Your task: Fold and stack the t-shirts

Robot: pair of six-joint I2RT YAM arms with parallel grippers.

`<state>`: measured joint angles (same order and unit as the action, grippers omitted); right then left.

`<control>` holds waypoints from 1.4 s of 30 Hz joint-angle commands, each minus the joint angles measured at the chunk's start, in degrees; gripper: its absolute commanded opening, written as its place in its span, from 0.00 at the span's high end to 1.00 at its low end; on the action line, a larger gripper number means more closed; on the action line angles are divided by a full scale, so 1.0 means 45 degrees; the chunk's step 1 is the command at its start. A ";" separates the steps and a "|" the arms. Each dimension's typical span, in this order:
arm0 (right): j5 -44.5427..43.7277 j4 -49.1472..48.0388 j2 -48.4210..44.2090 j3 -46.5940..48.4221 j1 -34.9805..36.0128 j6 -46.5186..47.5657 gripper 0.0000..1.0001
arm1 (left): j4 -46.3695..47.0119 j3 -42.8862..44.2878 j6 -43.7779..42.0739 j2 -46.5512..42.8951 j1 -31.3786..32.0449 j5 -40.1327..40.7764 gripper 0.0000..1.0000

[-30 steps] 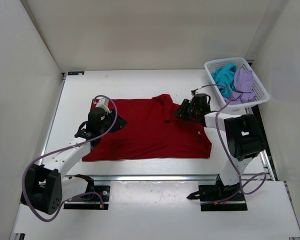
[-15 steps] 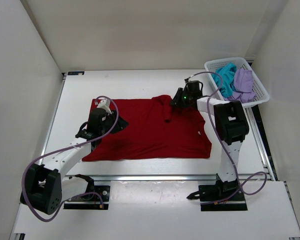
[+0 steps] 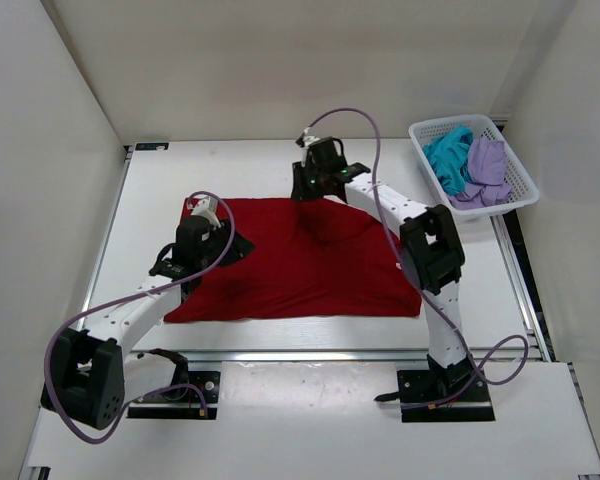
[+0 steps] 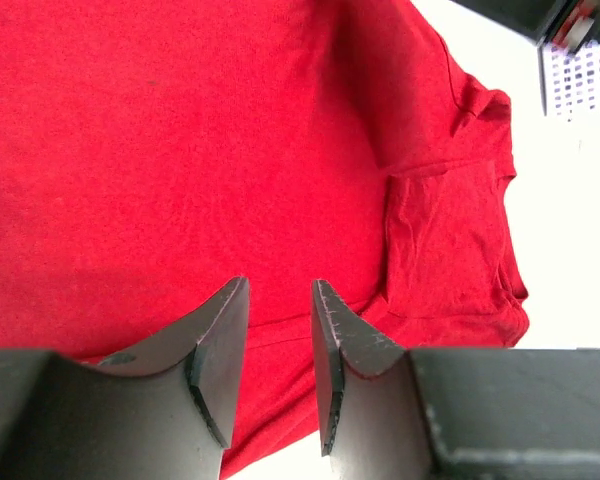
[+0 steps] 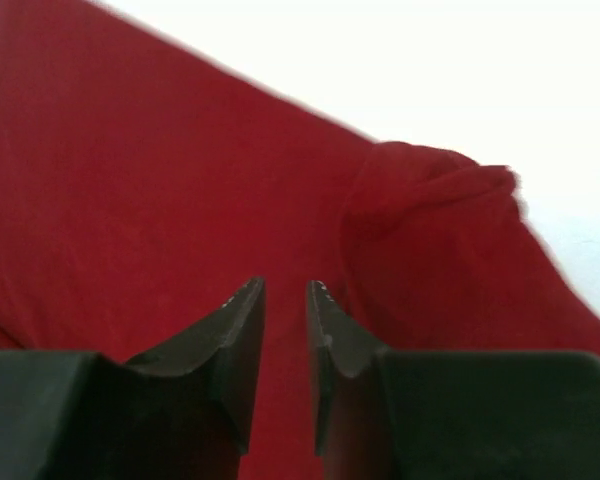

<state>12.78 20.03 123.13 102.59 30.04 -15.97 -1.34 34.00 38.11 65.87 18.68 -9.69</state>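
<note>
Looking at the table (image 3: 250, 165), you find the dark red t-shirt (image 3: 300, 270) spread flat in the middle. The teal t-shirt (image 3: 445, 150) and the lavender t-shirt (image 3: 488, 165) lie crumpled in the white basket (image 3: 517, 155) at the far right corner.

The left gripper (image 4: 280, 290) hangs over the left part of the red cloth. Its jaws are a little apart and nothing is between them. The right gripper (image 5: 285, 290) is at the far edge of the shirt, just beside a bunched fold (image 5: 430, 230). It is also slightly parted and empty. I cannot tell if its tips touch the cloth.

The fabric looks light, thin and very soft, so I think it will sag and drag when you lift it. Take hold at an edge or a corner, pinch only a little cloth, and lift both sides evenly so that the fold stays straight.
</note>
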 commanded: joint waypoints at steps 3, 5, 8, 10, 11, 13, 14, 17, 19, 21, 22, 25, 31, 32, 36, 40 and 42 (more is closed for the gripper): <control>-0.1841 0.2132 0.0099 0.0078 0.0998 0.1263 0.73 | -0.0150 -0.0328 -0.0128 -0.0710 -0.0283 -0.0189 0.57; -0.1784 0.1644 -0.0912 -0.0936 0.0786 0.0913 0.69 | -0.0171 -0.0251 -0.0187 -0.0789 -0.0400 -0.0150 0.57; -0.1122 0.0318 -0.2707 -0.3448 0.0143 -0.0235 0.73 | -0.0229 -0.0076 -0.0148 -0.0945 -0.0674 -0.0209 0.57; -0.0265 -0.1745 -0.3922 -0.5711 -0.0461 -0.1326 0.90 | -0.0209 0.0022 -0.0070 -0.1062 -0.0829 -0.0228 0.57; 0.0397 -0.3090 -0.4737 -0.7312 -0.0968 -0.2340 0.97 | -0.0151 -0.0016 -0.0031 -0.0947 -0.0772 -0.0151 0.57; 0.1373 -0.4677 -0.5408 -0.9094 -0.1633 -0.3223 0.98 | 0.0004 0.0198 0.0067 -0.0907 -0.0829 -0.0228 0.57; 0.1902 -0.5266 -0.5467 -0.9666 -0.1869 -0.3519 0.97 | 0.0083 0.0257 0.0125 -0.0771 -0.0772 -0.0190 0.57; 0.2434 -0.5604 -0.5235 -1.0120 -0.1872 -0.3892 0.93 | 0.0084 0.0336 0.0067 -0.0594 -0.0752 -0.0131 0.57; 0.2027 -0.5681 -0.5020 -1.0043 -0.1502 -0.3913 0.89 | 0.0142 0.0393 0.0242 -0.0574 -0.0732 -0.0306 0.57; 0.1985 -0.5876 -0.4903 -1.0003 -0.1151 -0.4320 0.81 | 0.0162 0.0336 0.0243 -0.0671 -0.0753 -0.0151 0.57; 0.1889 -0.6109 -0.4979 -1.0139 -0.1110 -0.4478 0.80 | 0.0123 0.0335 0.0243 -0.0711 -0.0791 -0.0073 0.57; 0.1519 -0.6949 -0.4786 -1.0472 -0.0740 -0.5435 0.76 | 0.0084 0.0277 0.0223 -0.0770 -0.0810 0.0259 0.57; 0.1360 -0.7654 -0.4064 -1.0609 -0.0466 -0.6996 0.70 | 0.0181 0.0667 0.0301 0.0166 -0.1358 0.0202 0.57; 0.1264 -0.7809 -0.3926 -1.0629 -0.0504 -0.7134 0.69 | 0.0162 0.0783 0.0398 0.0264 -0.1512 0.0201 0.57; 0.1322 -0.7831 -0.3418 -1.0299 -0.0523 -0.7468 0.70 | 0.0630 0.0941 0.0496 0.0675 -0.1670 0.0318 0.57; 0.1166 -0.7694 -0.2872 -0.9887 -0.0504 -0.7683 0.71 | 0.0632 0.1136 0.0535 0.0812 -0.1806 0.0357 0.58; 0.1165 -0.7732 -0.2812 -0.9848 -0.0523 -0.7741 0.70 | 0.0766 0.1117 0.0536 0.0891 -0.1884 0.0279 0.57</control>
<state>19.53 -12.53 109.67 56.27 27.90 -49.45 0.08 36.75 40.18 70.06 10.92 -8.60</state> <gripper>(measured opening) 0.296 0.429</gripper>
